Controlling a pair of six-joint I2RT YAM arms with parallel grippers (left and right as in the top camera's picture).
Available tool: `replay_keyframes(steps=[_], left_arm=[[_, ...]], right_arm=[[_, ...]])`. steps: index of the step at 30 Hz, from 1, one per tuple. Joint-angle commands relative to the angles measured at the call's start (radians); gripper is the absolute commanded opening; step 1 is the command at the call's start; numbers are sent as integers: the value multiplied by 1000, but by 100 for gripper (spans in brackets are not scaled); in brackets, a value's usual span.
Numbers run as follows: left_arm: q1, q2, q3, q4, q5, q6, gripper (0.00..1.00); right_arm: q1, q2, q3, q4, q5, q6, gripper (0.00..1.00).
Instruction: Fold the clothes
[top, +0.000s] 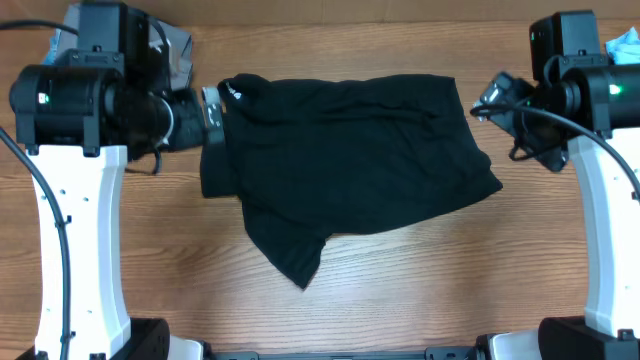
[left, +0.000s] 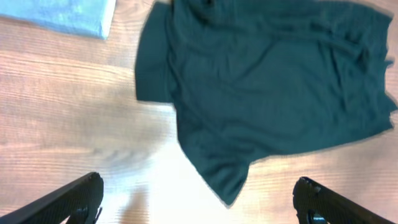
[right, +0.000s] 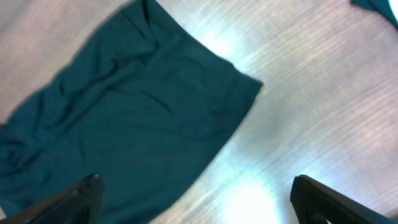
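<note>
Lying rumpled, black T-shirt (top: 350, 150), wood table (top: 400, 300) showing around its edges, left end effector (left: 199, 202), right end effector (right: 196, 202), both spread

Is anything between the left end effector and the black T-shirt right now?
Nothing visible. The open left end effector faces the black T-shirt across bare wooden table; the light-blue cloth lies off to one side.
</note>
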Motion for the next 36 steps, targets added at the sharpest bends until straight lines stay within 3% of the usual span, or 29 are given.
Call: replay_keyframes(steps=[1,8,16,21,27,36], left_arm=[[-73,-64,-39,-8,10,-13,100],[-310,-143,-308,36,-4,-89,100],[-504,-141,-734,280,32,-198,98],[-607,-130,-940,465,98,-192,93],[-692,-14,-1015,563,85,-214,90],[-680,196,-1015,634,4,-220,84]], right_arm=[[2,-19,11,-35,-2,15,100],[-14,-17,-60,-12,10,14,100],[-116,-16,-203,127,9,-12,100],[-191,-15,-283,203,0,-13,100],[-222,-8,-362,295,-45,-67,100],[-222,68,-407,336,-103,-67,100]])
